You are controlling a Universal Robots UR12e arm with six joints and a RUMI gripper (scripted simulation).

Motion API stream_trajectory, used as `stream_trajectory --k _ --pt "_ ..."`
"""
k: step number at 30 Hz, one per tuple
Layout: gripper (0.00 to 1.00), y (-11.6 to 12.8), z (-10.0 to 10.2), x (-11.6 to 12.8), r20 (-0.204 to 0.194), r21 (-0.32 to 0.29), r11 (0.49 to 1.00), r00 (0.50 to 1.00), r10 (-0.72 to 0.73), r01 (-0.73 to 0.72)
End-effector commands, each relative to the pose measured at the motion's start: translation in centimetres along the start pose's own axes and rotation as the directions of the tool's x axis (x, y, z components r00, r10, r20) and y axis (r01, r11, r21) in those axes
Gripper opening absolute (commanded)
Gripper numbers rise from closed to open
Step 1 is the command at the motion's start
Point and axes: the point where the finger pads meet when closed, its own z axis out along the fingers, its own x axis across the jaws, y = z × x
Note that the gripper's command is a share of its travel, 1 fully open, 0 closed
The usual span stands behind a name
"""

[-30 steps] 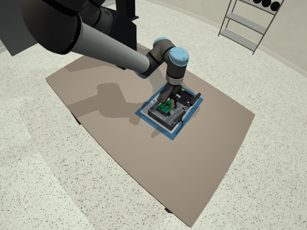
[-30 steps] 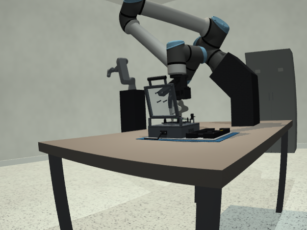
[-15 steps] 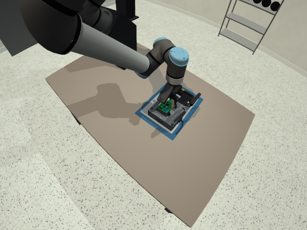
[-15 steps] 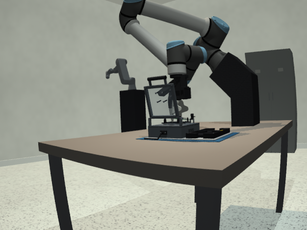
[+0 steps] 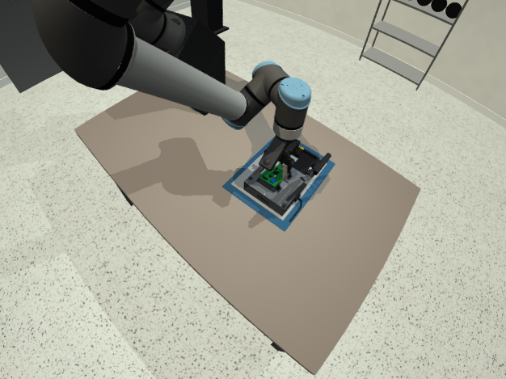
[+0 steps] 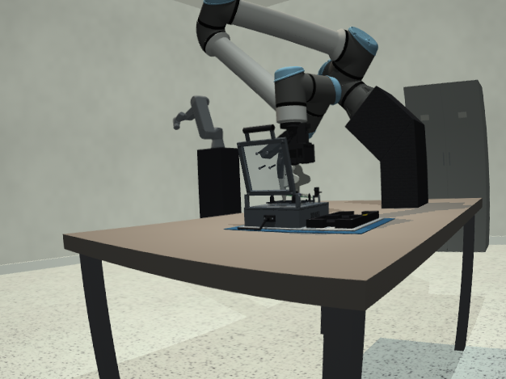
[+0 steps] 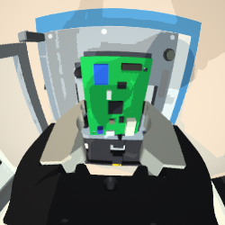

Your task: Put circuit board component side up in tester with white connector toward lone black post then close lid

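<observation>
While the end effector grips the circuit board, a brown table stands on speckled floor.

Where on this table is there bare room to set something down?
Bare brown table stretches wide in front of the blue mat and again toward the arm's base. It is crowded on the mat: tester, tray, and gripper holding the circuit board.

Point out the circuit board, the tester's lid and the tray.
circuit board (image 7: 114, 90): wrist view, middle of its green component face.
lid (image 6: 263, 165): exterior view, its clear raised panel.
tray (image 6: 338, 217): exterior view, black front wall.
</observation>
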Motion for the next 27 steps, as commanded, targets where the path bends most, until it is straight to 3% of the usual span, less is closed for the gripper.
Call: stream_trajectory --k 1,27 --pt "0.39 0.05 -0.14 0.15 -0.001 -0.001 1.000 1.000 -0.005 0.005" --pt "0.39 0.05 0.14 0.48 -0.002 -0.002 1.000 1.000 -0.005 0.005"
